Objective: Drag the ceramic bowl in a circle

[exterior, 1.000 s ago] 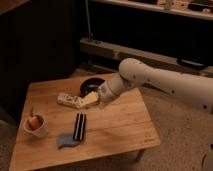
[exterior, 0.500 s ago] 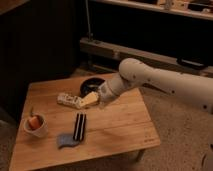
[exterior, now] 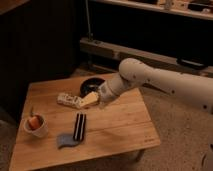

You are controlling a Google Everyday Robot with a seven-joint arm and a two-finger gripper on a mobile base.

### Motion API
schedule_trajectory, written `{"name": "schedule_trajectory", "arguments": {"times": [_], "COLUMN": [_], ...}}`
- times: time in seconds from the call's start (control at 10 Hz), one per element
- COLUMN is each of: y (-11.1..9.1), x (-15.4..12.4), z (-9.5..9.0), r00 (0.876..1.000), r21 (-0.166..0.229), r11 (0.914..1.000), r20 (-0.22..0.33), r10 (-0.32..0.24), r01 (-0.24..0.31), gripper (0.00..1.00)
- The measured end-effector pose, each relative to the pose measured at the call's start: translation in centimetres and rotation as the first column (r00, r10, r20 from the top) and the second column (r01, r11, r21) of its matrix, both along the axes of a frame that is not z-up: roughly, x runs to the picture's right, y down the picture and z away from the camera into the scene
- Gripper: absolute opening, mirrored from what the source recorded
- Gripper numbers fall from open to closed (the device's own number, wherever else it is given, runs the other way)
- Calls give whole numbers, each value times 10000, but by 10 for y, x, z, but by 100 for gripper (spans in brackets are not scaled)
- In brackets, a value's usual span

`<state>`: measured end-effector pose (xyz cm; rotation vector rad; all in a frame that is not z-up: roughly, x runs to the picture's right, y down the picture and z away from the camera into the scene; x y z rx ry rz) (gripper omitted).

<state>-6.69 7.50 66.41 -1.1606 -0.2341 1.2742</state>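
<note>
gripper (exterior: 90, 99) spread wide, high above the table

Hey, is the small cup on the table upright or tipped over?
Upright: the cup stands on the table, mouth up, orange contents showing. The gripper is high above the table.

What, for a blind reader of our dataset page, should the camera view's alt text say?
A white robot arm reaches in from the right, its gripper open high above a wooden table with a shallow black ceramic bowl on it. A pale oblong object lies beside the bowl; a cup with orange contents stands front left.
</note>
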Motion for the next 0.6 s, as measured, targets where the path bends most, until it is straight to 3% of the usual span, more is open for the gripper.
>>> {"name": "schedule_trajectory", "arguments": {"times": [0.2,0.3,0.6], "y": [-1,-4,-14], "x": [12,23,49], "z": [24,48,106], "r00": [9981,9934,9706], "r21": [8,11,251], "r11": [10000,9998,9979], "r20": [-606,-1130,-2320], "r10": [84,183,642], "r01": [-84,-183,-600], "gripper": [80,80,80]}}
